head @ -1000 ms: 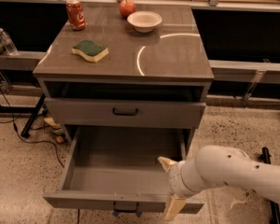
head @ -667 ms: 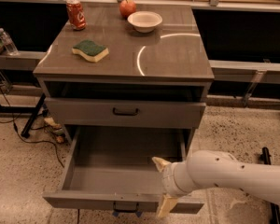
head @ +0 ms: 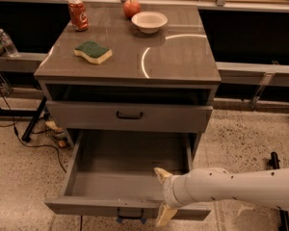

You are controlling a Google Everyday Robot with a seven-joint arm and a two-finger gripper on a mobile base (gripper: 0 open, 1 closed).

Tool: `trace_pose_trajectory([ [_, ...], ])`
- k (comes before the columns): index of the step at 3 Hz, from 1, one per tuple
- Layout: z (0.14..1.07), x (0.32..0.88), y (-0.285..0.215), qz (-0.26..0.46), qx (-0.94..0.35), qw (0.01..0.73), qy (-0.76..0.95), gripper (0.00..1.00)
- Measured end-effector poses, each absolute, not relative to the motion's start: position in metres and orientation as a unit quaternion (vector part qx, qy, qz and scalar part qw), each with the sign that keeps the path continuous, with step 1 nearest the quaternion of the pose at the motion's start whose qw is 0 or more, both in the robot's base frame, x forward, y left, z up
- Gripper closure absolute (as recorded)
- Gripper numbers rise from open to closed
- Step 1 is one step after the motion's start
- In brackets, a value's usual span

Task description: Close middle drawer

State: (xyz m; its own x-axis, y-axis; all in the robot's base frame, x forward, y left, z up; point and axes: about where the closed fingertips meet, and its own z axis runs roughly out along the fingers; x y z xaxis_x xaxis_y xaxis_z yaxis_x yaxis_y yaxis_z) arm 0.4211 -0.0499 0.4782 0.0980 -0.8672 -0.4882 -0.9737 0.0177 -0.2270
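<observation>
Closure pending: straddling the front of the wide-open middle drawer (head: 125,167) with gripper (head: 159,196) unclenched, below the bench's (head: 178,57) front-right corner; pushing in remaining.

Robotics lab: speckled floor (head: 241,129), loose cables (head: 19,143), railings (head: 260,73), spread fingers (head: 162,173) at the front of the middle drawer (head: 130,162).

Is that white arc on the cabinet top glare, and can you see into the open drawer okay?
Camera view: the white arc on the cabinet top is reflected light, not a mark. Same view: the middle drawer is shaded toward its back wall yet readable; the end effector straddles its front edge, near the handle, evenly lit.
</observation>
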Motion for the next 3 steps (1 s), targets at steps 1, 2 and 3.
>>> trace_pose_trajectory([
  [1,0.446,0.426,-0.043,0.103,-0.684,0.269,0.671,0.03],
  [2,0.437,0.434,-0.034,0.104,-0.673,0.286,0.674,0.34],
  [3,0.443,0.447,-0.017,0.106,-0.667,0.308,0.67,0.57],
])
